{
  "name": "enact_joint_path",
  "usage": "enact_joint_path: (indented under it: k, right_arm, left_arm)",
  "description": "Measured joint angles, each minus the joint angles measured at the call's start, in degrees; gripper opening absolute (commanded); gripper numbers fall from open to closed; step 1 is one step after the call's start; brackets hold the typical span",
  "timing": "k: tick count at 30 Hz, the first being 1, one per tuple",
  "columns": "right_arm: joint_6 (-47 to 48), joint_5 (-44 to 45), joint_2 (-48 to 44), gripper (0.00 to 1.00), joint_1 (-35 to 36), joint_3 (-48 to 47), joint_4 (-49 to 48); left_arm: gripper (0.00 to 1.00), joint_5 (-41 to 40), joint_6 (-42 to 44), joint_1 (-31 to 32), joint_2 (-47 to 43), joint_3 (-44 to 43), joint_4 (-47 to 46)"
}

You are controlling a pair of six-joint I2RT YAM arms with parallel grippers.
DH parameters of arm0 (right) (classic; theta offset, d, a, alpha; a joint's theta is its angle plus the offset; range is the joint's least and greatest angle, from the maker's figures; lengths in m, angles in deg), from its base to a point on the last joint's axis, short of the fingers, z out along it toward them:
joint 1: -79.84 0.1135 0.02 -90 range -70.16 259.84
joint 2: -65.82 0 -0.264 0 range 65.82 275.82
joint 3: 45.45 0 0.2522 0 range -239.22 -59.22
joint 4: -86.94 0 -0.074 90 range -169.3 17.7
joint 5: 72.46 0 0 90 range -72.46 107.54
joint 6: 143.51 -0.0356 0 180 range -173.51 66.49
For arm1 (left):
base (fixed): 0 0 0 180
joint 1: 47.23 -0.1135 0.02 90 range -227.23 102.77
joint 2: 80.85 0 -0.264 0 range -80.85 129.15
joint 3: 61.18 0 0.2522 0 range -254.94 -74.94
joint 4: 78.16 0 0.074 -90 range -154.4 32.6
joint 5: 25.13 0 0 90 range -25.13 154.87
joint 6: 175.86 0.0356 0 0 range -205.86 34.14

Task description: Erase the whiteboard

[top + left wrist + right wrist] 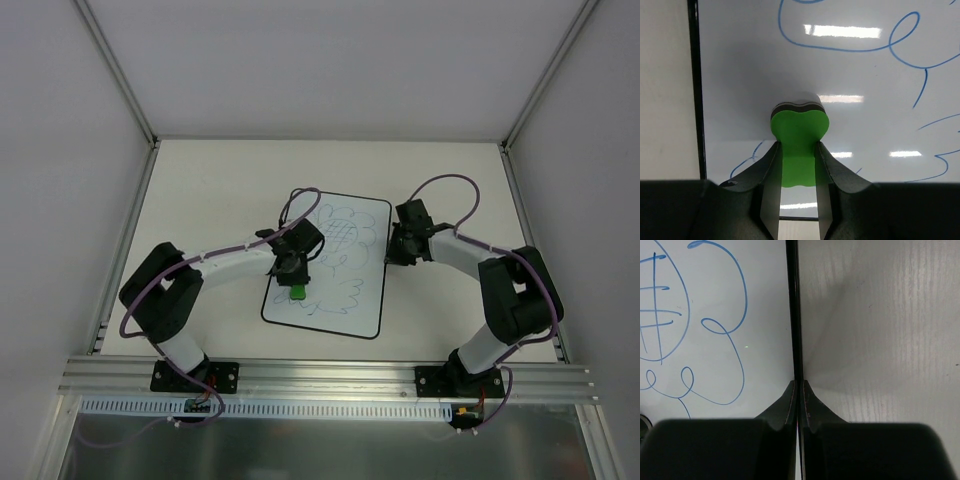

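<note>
Left gripper: fingers closed on the waist of a green eraser block, one finger on each side of it.
Eraser: its dark pad faces the whiteboard; whether the pad touches cannot be told. From above, the green block pokes out below the left gripper, over the board's lower left part.
Right gripper: fingers drawn together with almost no gap, tips set at the black border of the board's right edge. Whether they pinch the border or only press on it cannot be told.
Right gripper from above: just beside the right edge, about halfway along it.
Whiteboard: flat on the table, centred between the two arms, slightly rotated.
Blue flower doodle: hatched head near the top, looping petals and leaves running down the board. Its lines show in the right wrist view too.
</note>
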Motion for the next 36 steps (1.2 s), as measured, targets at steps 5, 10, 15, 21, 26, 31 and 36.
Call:
enact_joint_path:
  k: [5,10,15,21,26,31,36]
  right_arm:
    - [-0.7,-0.6,0.9,0.00,0.0,-0.9,0.0]
    - [-1.0,-1.0,1.5,0.00,0.2,-1.3,-0.4]
    - [-1.3,-2.2,1.8,0.00,0.3,-1.3,-1.4]
    - [-1.5,-3.4,2.4,0.00,0.9,-1.3,-2.7]
    - [-1.5,-3.8,2.6,0.00,1.2,-1.3,-3.4]
    - [-1.5,-3.8,2.6,0.00,1.5,-1.3,-3.6]
    - [-1.5,-4.1,2.8,0.00,1.6,-1.3,-4.1]
  left_arm:
    - [0.00,-0.7,-1.3,-0.8,-4.8,5.0,0.1]
    - [0.00,-1.0,-2.6,-1.9,-8.9,9.0,1.0]
    - [0.00,-1.9,-3.8,-1.9,-10.3,10.5,0.8]
    - [0.00,-2.8,-4.3,-3.2,-13.4,13.1,1.3]
    - [0.00,-3.8,-4.3,-5.2,-15.7,14.7,2.9]
    - [0.00,-4.3,-4.2,-6.0,-17.4,16.1,3.0]
    - [0.00,-5.0,-3.7,-5.8,-17.2,15.7,3.9]
